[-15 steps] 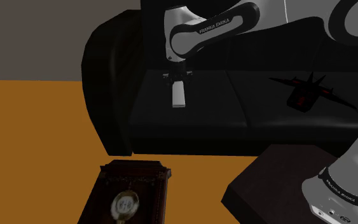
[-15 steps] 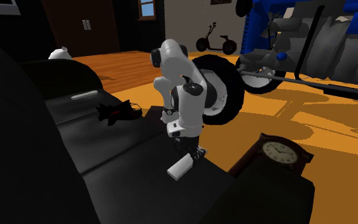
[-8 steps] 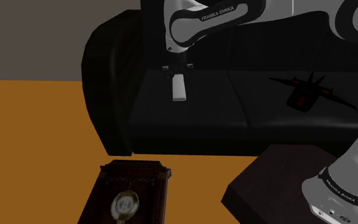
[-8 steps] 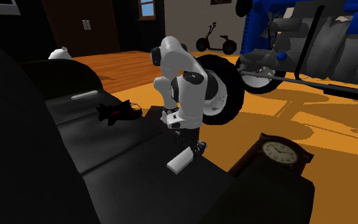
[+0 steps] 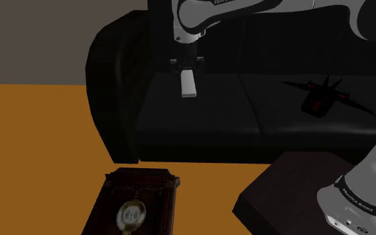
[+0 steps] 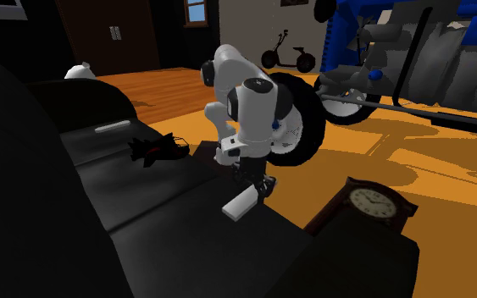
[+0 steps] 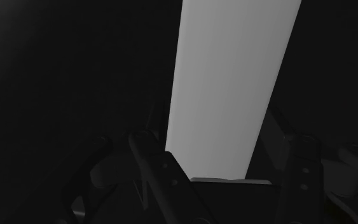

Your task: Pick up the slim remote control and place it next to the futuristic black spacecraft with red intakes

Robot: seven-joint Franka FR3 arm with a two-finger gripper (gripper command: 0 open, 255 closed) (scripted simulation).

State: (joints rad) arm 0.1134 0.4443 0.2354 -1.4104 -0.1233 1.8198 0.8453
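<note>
Wrist view has the slim remote control (image 7: 231, 83), drawn plain pale grey, running straight out from the gripper (image 7: 225, 175), whose two black fingers (image 7: 151, 162) are clamped on its near end. In the shoulder view the remote control (image 5: 189, 85) hangs from the gripper (image 5: 187, 67) over the seat of the black sofa (image 5: 200, 130), at the end toward that view's left. In the second exterior view its free end (image 6: 242, 203) tilts down low over the cushion. The black spacecraft with red intakes (image 5: 321, 99) lies on the same seat, well apart toward the shoulder view's right. Because only one end is gripped, the long free part could swing or slip between the pads during the carry. If that end stays low it could catch the cushion, and a careless set-down could knock the spacecraft's thin wings.
</note>
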